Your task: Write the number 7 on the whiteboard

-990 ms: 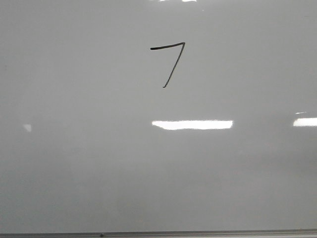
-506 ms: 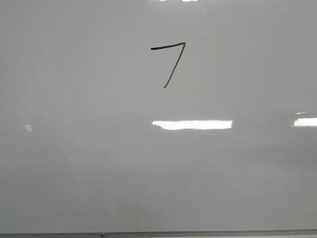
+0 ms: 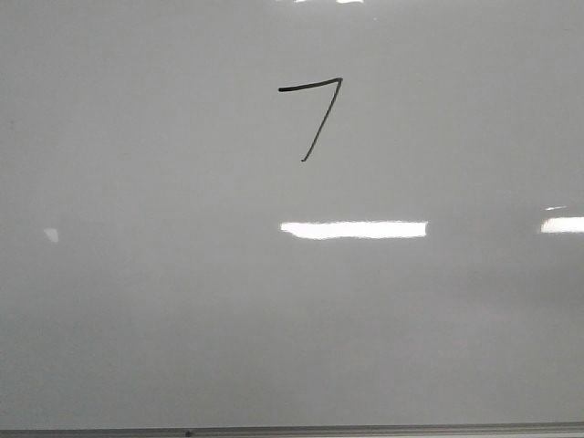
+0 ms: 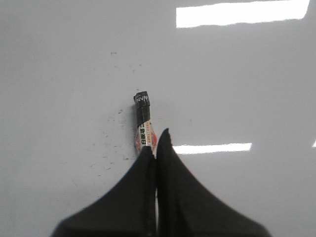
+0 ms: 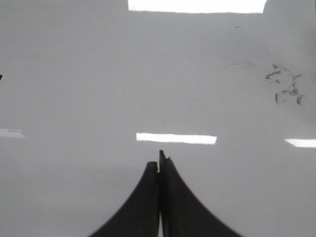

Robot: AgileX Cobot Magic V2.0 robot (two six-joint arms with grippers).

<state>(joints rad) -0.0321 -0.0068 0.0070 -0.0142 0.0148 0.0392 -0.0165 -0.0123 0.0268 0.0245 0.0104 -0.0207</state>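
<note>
A thin black number 7 (image 3: pixel 315 114) stands on the glossy pale whiteboard (image 3: pixel 182 301) in the upper middle of the front view. Neither arm shows in the front view. In the left wrist view my left gripper (image 4: pixel 155 144) is shut and empty; a marker (image 4: pixel 143 118) with a black end and a white and red label lies on the board, partly hidden behind the fingertips. In the right wrist view my right gripper (image 5: pixel 159 165) is shut and empty over the board (image 5: pixel 74 98).
The board's thin metal bottom edge (image 3: pixel 292 429) runs along the bottom of the front view. Bright light reflections (image 3: pixel 354 229) lie on the board. Faint smudges of old ink (image 5: pixel 284 86) show in the right wrist view, and small dark specks (image 4: pixel 111 143) beside the marker.
</note>
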